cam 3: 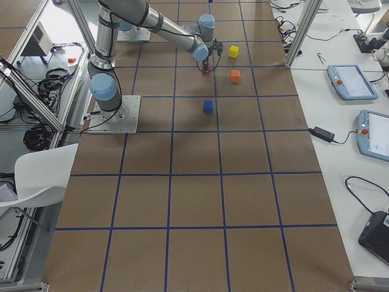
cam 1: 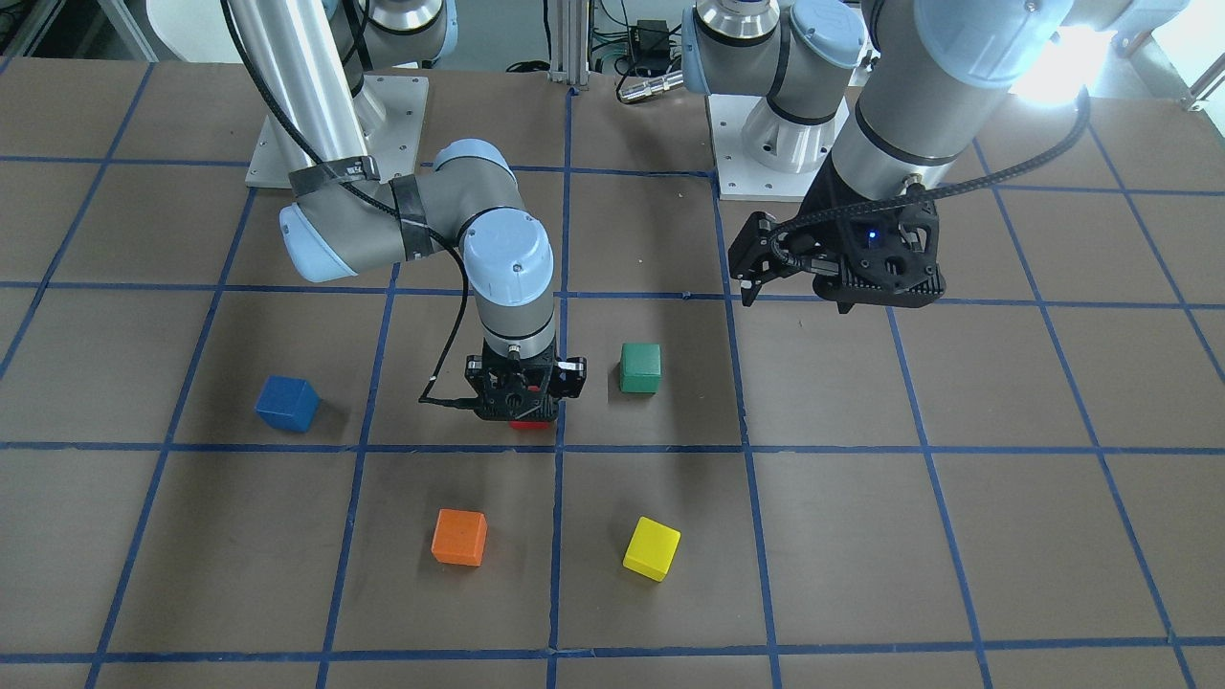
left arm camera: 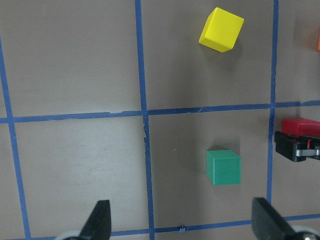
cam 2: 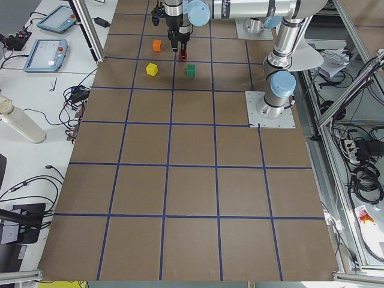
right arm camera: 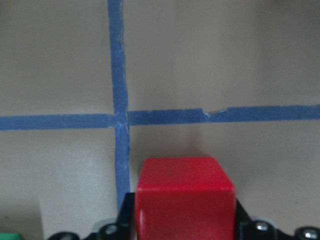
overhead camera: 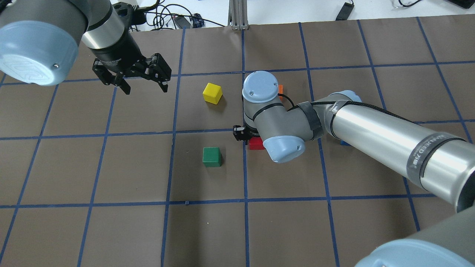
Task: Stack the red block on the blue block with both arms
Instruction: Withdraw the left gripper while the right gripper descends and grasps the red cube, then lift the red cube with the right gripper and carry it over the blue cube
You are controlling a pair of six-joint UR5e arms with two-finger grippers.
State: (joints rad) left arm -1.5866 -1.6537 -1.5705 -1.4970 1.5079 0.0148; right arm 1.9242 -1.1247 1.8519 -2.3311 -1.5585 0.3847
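Grasp step: right pincer (cam 1: 524, 411) closing on the red block (right arm camera: 185, 197), left pincer (overhead camera: 146, 89) open; next, lift it sideways onto the blue block (cam 1: 287, 403).

I see red block (right arm camera: 185, 197), matte cube, upright between right gripper (cam 1: 520, 413) fingers. Blue block (cam 1: 287, 403) rests on table (cam 1: 957, 536), well apart.

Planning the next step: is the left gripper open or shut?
Open: the left gripper has its fingers wide apart, nothing between them.
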